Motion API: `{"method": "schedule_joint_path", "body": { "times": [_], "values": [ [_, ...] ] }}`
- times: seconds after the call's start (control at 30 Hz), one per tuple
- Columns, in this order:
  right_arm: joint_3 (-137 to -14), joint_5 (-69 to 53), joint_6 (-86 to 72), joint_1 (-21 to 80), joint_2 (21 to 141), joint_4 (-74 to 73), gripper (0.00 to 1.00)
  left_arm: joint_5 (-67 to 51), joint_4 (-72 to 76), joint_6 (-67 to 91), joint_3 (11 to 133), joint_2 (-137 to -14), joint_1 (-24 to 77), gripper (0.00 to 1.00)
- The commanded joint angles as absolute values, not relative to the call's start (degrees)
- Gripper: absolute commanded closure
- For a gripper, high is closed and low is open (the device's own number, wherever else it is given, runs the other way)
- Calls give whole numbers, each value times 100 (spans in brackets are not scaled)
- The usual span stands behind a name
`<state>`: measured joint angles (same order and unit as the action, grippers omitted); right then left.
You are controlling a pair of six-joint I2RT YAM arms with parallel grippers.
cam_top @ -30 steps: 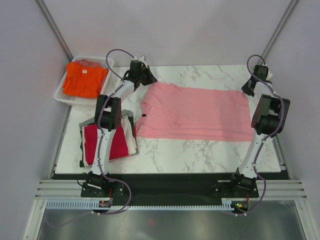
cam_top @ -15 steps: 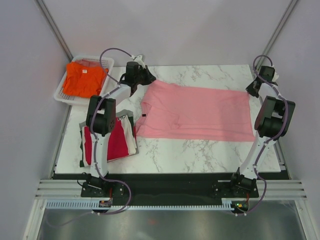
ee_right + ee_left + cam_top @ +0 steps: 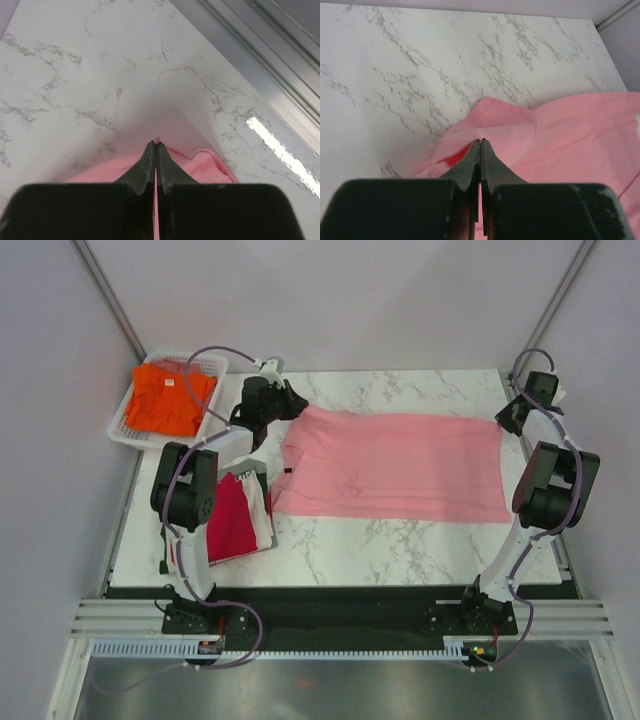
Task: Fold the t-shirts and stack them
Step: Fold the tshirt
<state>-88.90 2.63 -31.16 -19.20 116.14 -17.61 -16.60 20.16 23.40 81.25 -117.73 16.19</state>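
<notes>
The marble table (image 3: 400,540) carries the pink shirt (image 3: 400,465), spread across its middle. A folded red shirt (image 3: 232,525) lies at the near left and an orange shirt (image 3: 165,400) lies in the basket (image 3: 215,365). Left pincer (image 3: 480,142) and right pincer (image 3: 155,145) are fully closed, each nipping a far corner of the pink shirt. Over the last second both have drawn outward, tightening the far edge. Judgement: the shirt is being lifted for folding and is not yet folded.

Pink t-shirt (image 3: 400,465), orange t-shirt (image 3: 160,400), white grey-veined table (image 3: 400,540).
</notes>
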Motion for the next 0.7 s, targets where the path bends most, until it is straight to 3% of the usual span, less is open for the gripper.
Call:
{"method": "schedule_joint_path", "body": {
  "times": [0.0, 0.67],
  "values": [
    [-8675, 369, -3217, -2012, 11013, -1688, 100, -1521, 2724, 2100, 7586, -11163, 1644, 98],
    [-7436, 492, -3392, -2373, 10073, -1705, 100, -1345, 3524, 2048, 5468, -9818, 1863, 98]
  ]
}}
